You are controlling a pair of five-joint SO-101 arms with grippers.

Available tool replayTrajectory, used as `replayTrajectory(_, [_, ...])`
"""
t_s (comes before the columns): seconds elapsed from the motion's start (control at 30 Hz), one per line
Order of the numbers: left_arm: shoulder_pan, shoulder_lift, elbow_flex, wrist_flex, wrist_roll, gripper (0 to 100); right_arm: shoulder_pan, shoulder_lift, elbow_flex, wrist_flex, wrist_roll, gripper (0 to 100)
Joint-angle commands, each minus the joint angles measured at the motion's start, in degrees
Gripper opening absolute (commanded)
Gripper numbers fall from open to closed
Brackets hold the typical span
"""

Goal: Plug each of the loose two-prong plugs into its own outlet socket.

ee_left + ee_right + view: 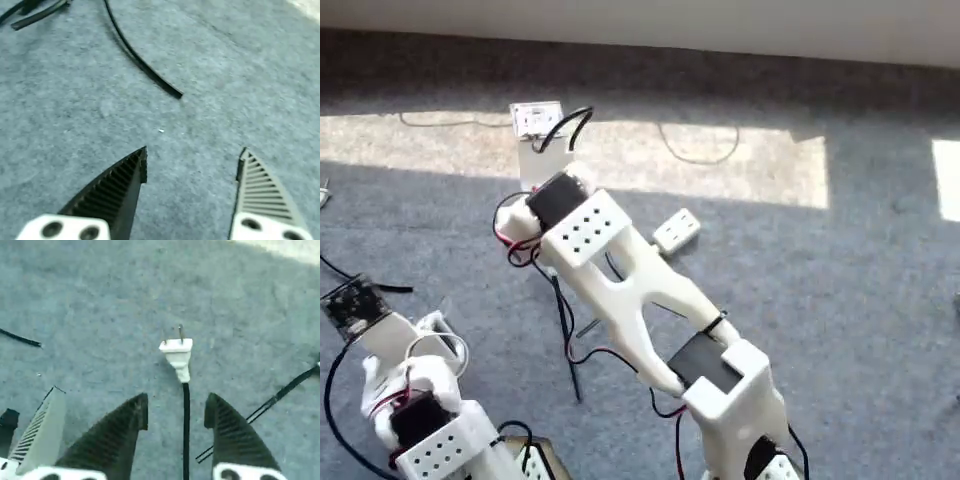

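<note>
White plastic with two bare prongs: the plug (176, 356) lies flat on the grey carpet (100, 300), just ahead of your right hand (177, 405). Its long axis runs straight out along the line of the hand's gap. The prongs point away from the hand, and the black cord (186, 430) trails back between the two fingers. That hand is partly open and holds nothing; neither finger touches the plug or the cord. By my judgement the right arm is the one to take it: ease forward and close across the plug body, not the cord. Your left hand (194, 150) hangs over bare carpet, spread wide and empty, with the end of a loose black cable (142, 62) ahead of it. In the high view the white outlet block (676, 230) sits just beside the outstretched arm. You cannot tell which way it lies from the plug.
</note>
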Motion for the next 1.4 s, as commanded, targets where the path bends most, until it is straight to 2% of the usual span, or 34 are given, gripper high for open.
replayTrajectory(0.0, [-5.41, -0.4, 0.75, -1.76, 0.0, 39, -1.1, -2.77, -2.24, -0.48, -0.88, 42.5])
replayTrajectory(0.1, [-5.41, -0.4, 0.75, -1.58, -0.09, 39, 0.48, -7.34, -7.6, -0.4, -0.88, 49.8])
replayTrajectory(0.23, [-5.58, -0.4, 0.66, -1.58, -0.26, 39, 5.32, -16.75, -15.87, 0.48, -0.88, 50.2])
replayTrajectory(0.33, [-5.32, -0.4, -1.01, -1.49, -0.09, 39, 11.21, -24.31, -20.0, 6.37, -0.88, 50.2])
replayTrajectory(0.43, [-3.82, -0.4, -3.65, -1.76, 0.09, 39, 20.88, -31.08, -21.14, 15.87, -0.79, 50.2])
replayTrajectory(0.5, [1.27, -0.31, -6.55, -1.41, 0.09, 39, 31.69, -35.3, -18.95, 16.84, -0.18, 50.0])
replayTrajectory(0.6, [10.59, 0.31, -11.38, -0.26, 0.09, 39, 49.54, -41.19, -9.45, 16.84, 5.27, 50.0])
replayTrajectory(0.77, [27.12, 10.68, -22.02, -1.93, -0.26, 39, 64.66, -45.32, 15.96, 16.75, 20.66, 50.0])
replayTrajectory(0.87, [29.58, 23.78, -35.3, -1.93, 0.0, 38, 67.3, -45.49, 34.15, 16.4, 33.23, 50.0])
replayTrajectory(0.93, [29.76, 35.56, -45.14, -1.93, 0.0, 34, 67.21, -45.23, 45.67, 12.88, 37.36, 50.0])
replayTrajectory(1.03, [29.76, 55.69, -58.24, -1.32, 0.0, 25, 67.38, -46.37, 58.68, 3.82, 37.27, 50.0])
replayTrajectory(1.1, [29.93, 68.62, -65.63, 2.46, 0.09, 21, 67.21, -47.87, 65.01, -0.66, 37.01, 50.0])
replayTrajectory(1.17, [32.13, 79.78, -72.31, 8.26, 0.09, 19, 67.12, -49.54, 70.37, -4.62, 33.49, 50.0])
replayTrajectory(1.27, [37.49, 91.38, -80.13, 15.65, 0.0, 18, 66.33, -50.77, 77.76, -11.03, 27.16, 50.0])
replayTrajectory(1.37, [43.38, 97.01, -84.0, 19.34, -0.09, 18, 62.02, -50.86, 85.76, -18.59, 22.51, 50.0])
